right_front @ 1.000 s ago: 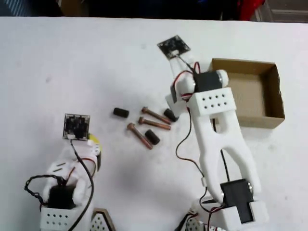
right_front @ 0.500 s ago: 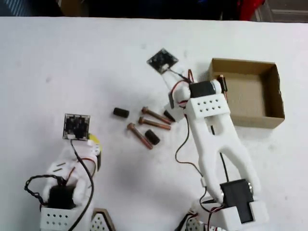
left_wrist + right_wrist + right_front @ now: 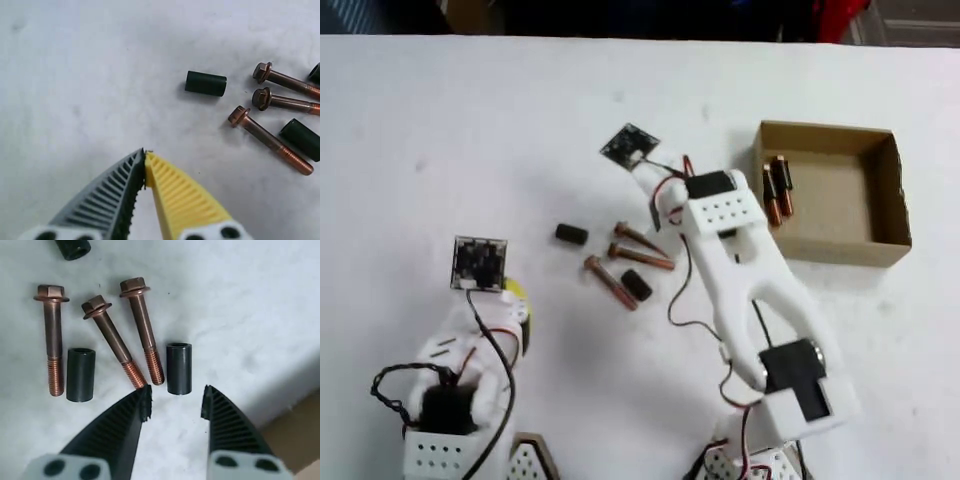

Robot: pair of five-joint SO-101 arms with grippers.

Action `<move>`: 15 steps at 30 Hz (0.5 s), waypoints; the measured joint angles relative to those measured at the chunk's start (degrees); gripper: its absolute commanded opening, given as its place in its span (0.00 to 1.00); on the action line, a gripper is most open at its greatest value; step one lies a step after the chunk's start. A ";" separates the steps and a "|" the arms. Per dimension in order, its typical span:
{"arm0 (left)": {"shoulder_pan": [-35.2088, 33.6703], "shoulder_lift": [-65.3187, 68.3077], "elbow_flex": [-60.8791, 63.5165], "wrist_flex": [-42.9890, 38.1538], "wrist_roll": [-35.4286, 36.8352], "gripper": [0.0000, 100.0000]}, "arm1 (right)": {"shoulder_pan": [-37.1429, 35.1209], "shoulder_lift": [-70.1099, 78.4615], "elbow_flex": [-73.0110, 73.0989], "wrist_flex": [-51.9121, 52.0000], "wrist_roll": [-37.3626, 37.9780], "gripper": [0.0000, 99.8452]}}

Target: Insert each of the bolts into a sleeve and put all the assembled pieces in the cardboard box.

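Note:
Three copper bolts lie side by side on the white table, with black sleeves among them. My right gripper is open just above the table, and one sleeve lies right in front of its gap. In the high view the bolts lie left of the right arm, and two sleeves show near them. The cardboard box holds two assembled pieces. My left gripper is shut and empty, well short of the nearest sleeve.
The left arm sits at the table's near left corner. A corner of the box shows beside my right gripper. The table's far edge runs along the back, with dark clutter behind it.
The right arm has swung left, away from the box's edge and toward the bolts, uncovering the two pieces in the box. The left arm has not moved.

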 measured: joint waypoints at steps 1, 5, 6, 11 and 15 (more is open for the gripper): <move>0.00 0.00 0.00 0.00 0.00 0.02 | 0.09 0.97 -0.35 0.00 0.00 0.14; 0.00 0.00 0.00 0.00 0.00 0.02 | -0.09 2.99 -0.79 0.00 0.09 0.14; 0.00 0.00 0.00 0.00 0.00 0.02 | -0.09 3.52 -0.79 0.00 0.62 0.14; 0.00 0.00 0.00 0.00 0.00 0.02 | 0.44 6.77 -0.88 -0.09 5.10 0.14; 0.00 0.00 0.00 0.00 0.00 0.02 | 0.62 8.70 -0.88 -1.14 5.71 0.14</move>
